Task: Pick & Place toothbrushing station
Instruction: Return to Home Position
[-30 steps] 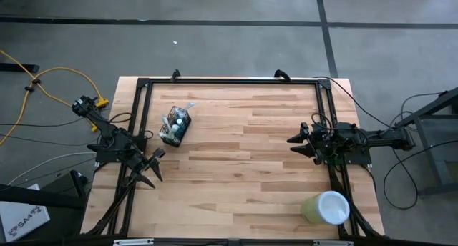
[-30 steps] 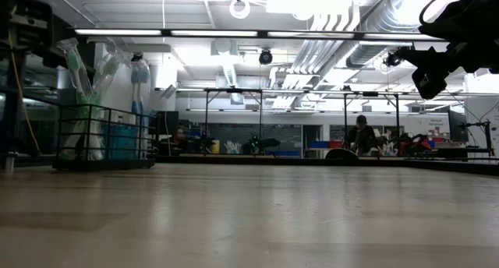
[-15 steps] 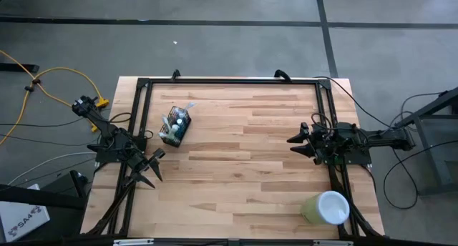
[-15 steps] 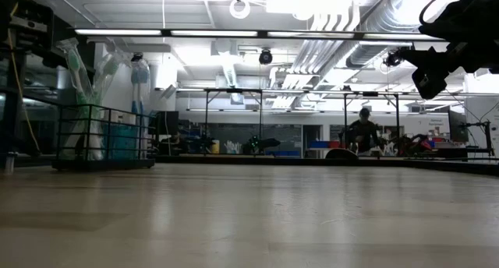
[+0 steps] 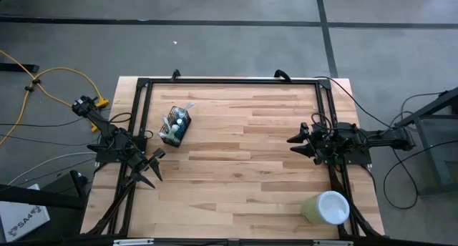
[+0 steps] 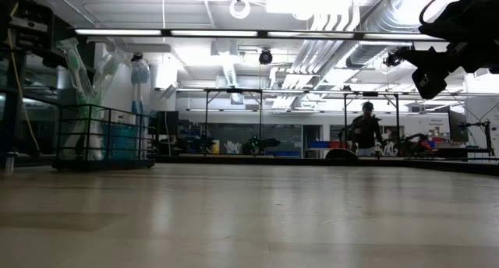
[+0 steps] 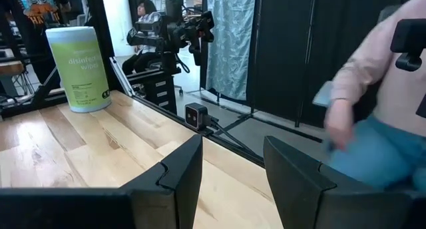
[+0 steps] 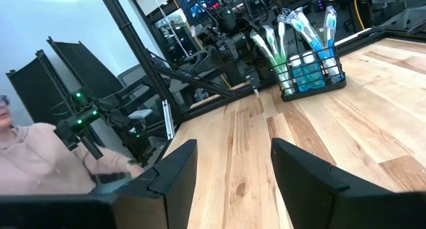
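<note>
On the left of the table (image 5: 257, 174), the toothbrushing station (image 5: 176, 127) stands upright.

Blurred hand (image 7: 338, 126) of a person (image 7: 393, 82) cut off at the edge, distant figure (image 6: 364, 130) too small to make out, black wire holder (image 5: 175, 127) contents uncountable overhead.
</note>
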